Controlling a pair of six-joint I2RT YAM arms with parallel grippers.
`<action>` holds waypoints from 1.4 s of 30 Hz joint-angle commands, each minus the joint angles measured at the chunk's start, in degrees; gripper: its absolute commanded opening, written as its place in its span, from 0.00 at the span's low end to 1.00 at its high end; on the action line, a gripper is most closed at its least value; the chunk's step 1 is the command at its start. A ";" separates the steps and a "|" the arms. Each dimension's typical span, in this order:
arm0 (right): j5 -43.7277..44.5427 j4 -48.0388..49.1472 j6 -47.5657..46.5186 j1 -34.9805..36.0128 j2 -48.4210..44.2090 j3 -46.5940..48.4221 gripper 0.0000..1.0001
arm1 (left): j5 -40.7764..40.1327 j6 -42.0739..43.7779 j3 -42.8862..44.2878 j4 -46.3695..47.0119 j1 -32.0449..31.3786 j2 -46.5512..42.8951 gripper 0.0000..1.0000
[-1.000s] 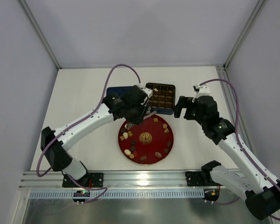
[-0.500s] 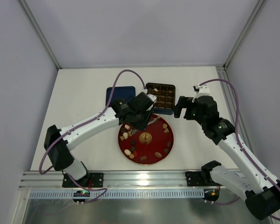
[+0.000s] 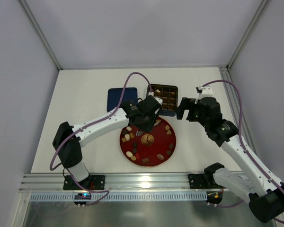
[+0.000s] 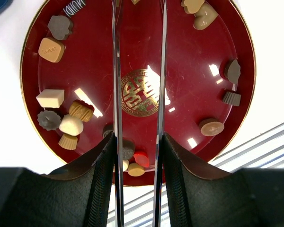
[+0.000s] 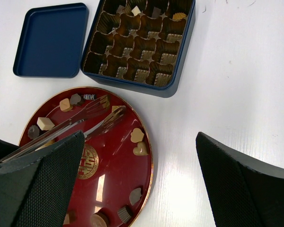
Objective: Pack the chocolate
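Several small chocolates [image 3: 128, 137], dark brown, tan and cream, lie round the edge of the red plate [image 3: 157, 142]. They show close up in the left wrist view [image 4: 51, 49] and in the right wrist view [image 5: 137, 135]. My left gripper [image 3: 144, 120] [image 4: 138, 142] is shut on metal tongs [image 4: 116, 71]. The fork-like tong ends [image 5: 92, 116] hang over the plate's far part. A tan piece lies between them; I cannot tell if it is gripped. My right gripper [image 3: 183, 109] [image 5: 139, 142] is open and empty, to the right of the blue tin [image 3: 163, 98].
The dark blue tin [image 5: 132, 82] stands just beyond the plate, most of its brown cups empty, with four pieces in its far row. Its lid [image 3: 119, 98] [image 5: 51, 40] lies to the left of it. Side walls enclose the white table.
My left arm has moved a little, lowering the tongs over the plate's far part. The right arm has not moved.
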 commanded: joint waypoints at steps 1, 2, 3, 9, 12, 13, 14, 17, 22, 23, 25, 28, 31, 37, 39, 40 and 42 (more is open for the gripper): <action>0.27 0.74 -0.74 -0.17 -0.97 1.65 1.00 | -1.76 -0.30 0.06 3.06 -0.28 0.56 0.42; 0.18 0.74 -0.74 -0.17 -1.06 1.65 1.00 | -1.85 -0.30 0.06 2.98 -0.28 0.65 0.41; 0.18 0.74 -0.74 -0.26 -1.06 1.56 1.00 | -1.94 -0.30 -0.02 3.24 -0.28 0.74 0.42; 0.27 0.74 -0.74 -0.17 -1.49 1.21 1.00 | -2.12 -0.65 -1.08 4.56 -0.28 1.27 0.41; 0.44 0.65 -0.74 -0.17 -1.58 1.13 1.00 | -1.76 -1.00 -1.52 5.08 -0.46 1.44 0.41; 0.36 0.65 -0.83 -0.17 -1.58 1.12 1.00 | -1.76 -1.00 -1.69 5.09 -0.46 1.44 0.41; 0.44 0.74 -0.74 -0.17 -1.58 1.12 1.00 | -1.85 -1.18 -1.78 5.17 -0.54 1.53 0.41; 0.35 0.82 -0.66 -0.17 -1.50 0.86 1.00 | -2.12 -1.44 -2.40 5.70 -0.81 1.36 0.40; 0.09 1.00 -0.65 -0.17 -1.41 1.04 1.00 | -2.64 -1.88 -3.36 5.88 -0.98 1.09 0.38; 0.00 0.91 -0.65 -0.26 -1.41 0.95 1.00 | -2.73 -1.88 -3.45 5.96 -0.98 1.01 0.38; 0.09 0.91 -0.65 -0.17 -1.41 0.95 1.00 | -2.99 -1.97 -3.63 5.88 -1.07 0.48 0.38; 0.09 0.91 -0.57 -0.17 -1.32 1.04 1.00 | -3.17 -1.97 -3.89 5.61 -1.07 -0.05 0.38; 0.09 0.91 -0.65 -0.17 -1.32 1.04 1.00 | -3.43 -2.06 -4.07 4.91 -1.07 -0.84 0.37; 0.09 0.91 -0.57 -0.08 -1.32 1.12 1.00 | -2.82 -1.71 -5.03 3.68 -1.07 -2.77 0.37; 0.09 0.74 -0.65 -0.17 -1.41 1.12 1.00 | -2.21 -1.53 -5.56 3.51 -1.07 -3.56 0.37; 0.09 0.74 -0.57 -0.17 -1.41 1.04 1.00 | -2.12 -1.53 -5.74 3.50 -1.07 -3.74 0.37; 0.00 0.74 -0.30 -0.17 -1.41 1.04 1.00 | -2.03 -1.35 -5.83 2.98 -1.07 -3.92 0.37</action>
